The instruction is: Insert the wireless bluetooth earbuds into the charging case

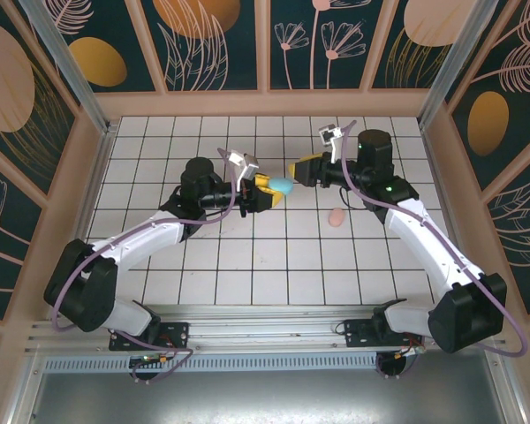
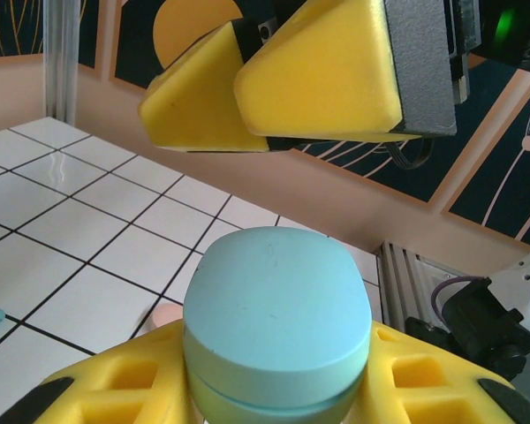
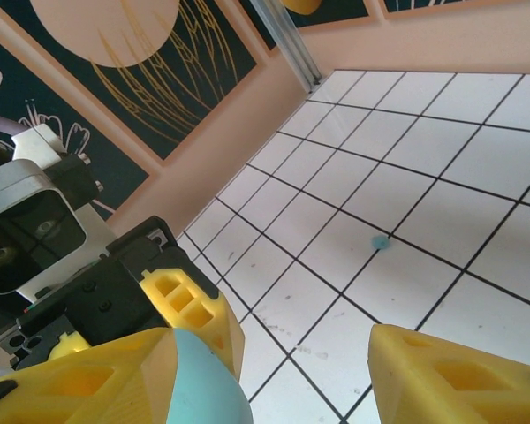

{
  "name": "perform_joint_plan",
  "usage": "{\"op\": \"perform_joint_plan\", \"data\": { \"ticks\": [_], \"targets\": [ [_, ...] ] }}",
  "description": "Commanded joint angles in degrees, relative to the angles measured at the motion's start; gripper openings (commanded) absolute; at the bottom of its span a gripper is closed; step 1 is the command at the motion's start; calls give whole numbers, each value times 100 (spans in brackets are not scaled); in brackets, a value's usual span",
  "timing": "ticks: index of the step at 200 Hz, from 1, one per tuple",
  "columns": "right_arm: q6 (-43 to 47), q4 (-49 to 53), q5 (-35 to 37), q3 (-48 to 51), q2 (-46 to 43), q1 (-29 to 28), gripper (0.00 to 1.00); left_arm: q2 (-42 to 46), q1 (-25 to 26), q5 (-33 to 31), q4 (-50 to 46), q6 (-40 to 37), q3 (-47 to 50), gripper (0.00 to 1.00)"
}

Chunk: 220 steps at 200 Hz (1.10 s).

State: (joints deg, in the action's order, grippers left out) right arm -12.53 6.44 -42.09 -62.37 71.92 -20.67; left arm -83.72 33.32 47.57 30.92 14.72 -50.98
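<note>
The left gripper (image 1: 268,190) is clamping the smooth teal oval plastic charging case (image 2: 278,322), lid shut. The right gripper (image 1: 306,169) is hovering beside it, jaws apart, empty. 2 tiny teal plastic earbuds are lying on the white tiles (image 3: 477,132); 0 look inserted.

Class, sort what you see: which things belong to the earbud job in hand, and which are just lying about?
Job: teal case, gripped by left gripper; open right gripper beside it; teal earbuds on tiles.
Lying about: pink case on tiles; patterned walls.
</note>
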Motion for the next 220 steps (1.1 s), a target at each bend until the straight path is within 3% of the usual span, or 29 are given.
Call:
{"op": "perform_joint_plan", "data": {
  "ticks": [1,47,87,162,220],
  "targets": [
    [305,357,-16,-134,-176,11,59,-39,-38,126,338,66,31,0],
    [906,184,-3,414,-649,-260,59,-18,-71,233,310,71,-17,0],
    [1347,384,393,244,-383,-702,59,-13,-81,307,310,92,-52,0],
    [1389,545,854,-155,206,-588,56,314,-81,268,271,58,70,0],
    [1091,338,960,-172,-34,-409,57,329,-87,153,61,-114,98,0]
  ]
}}
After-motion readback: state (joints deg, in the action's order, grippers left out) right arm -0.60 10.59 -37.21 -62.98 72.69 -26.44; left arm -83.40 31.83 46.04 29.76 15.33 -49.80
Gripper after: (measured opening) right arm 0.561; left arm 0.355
